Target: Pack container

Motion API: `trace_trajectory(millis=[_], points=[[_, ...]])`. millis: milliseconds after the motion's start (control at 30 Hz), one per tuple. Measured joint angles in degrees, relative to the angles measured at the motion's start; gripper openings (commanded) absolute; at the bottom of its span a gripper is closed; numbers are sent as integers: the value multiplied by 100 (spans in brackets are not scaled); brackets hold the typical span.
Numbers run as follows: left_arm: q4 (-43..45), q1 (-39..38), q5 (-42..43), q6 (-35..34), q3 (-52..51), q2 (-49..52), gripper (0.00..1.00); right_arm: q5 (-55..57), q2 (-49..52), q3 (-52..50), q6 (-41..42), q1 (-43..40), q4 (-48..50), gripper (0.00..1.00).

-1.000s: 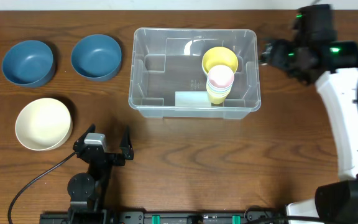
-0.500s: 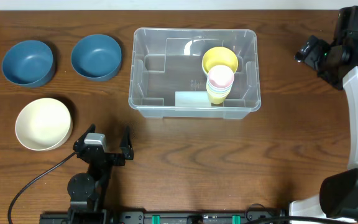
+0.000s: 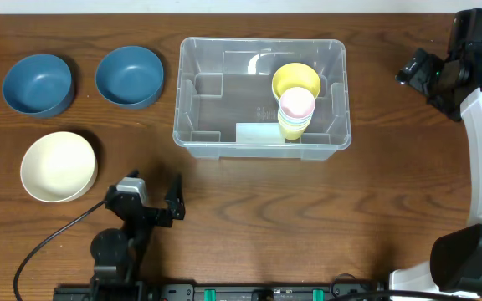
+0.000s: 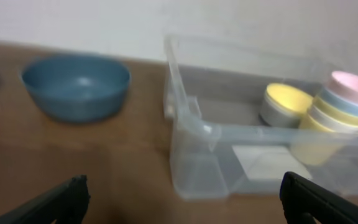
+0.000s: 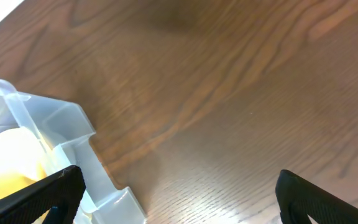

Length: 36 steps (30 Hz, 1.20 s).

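Overhead shows the container (image 3: 258, 150) mid-table by the far edge and, only in this view, a cream bowl (image 3: 58, 167) near the left edge. Left gripper (image 3: 153, 186) and right gripper (image 5: 179, 193) gape wide, empty.

Cups (image 3: 295, 110) in container (image 3: 224, 145) — bowls (image 3: 130, 76) left
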Motion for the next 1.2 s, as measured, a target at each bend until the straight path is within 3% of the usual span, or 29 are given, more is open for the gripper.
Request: trace_trajectory(millis=[233,367,567,700,833,1000,1033,1200], points=[[-1325,0,52,-229,1193,1043,98,-74,0,0,-2,-426,-66,99],[-2151,0,-85,-247,2916,2090,98,-105,0,-2,0,-564,-90,99],[-4411,0,-299,184,5689,3980,98,-173,0,-2,0,-564,-87,99],[-5202,0,-160,420,6944,4988,98,-190,0,-2,0,-562,-87,99],[-5287,0,396,494,7383,5484,98,-190,0,-2,0,-562,-85,99],[-4789,2,769,481,7390,5818,99,-190,0,-2,0,-562,-85,99],[-4660,11,732,337,7392,5912,95,-190,0,-2,0,-562,-85,99],[-4376,153,-157,-1088,7396,6533,94,-190,0,-2,0,-562,-85,99]])
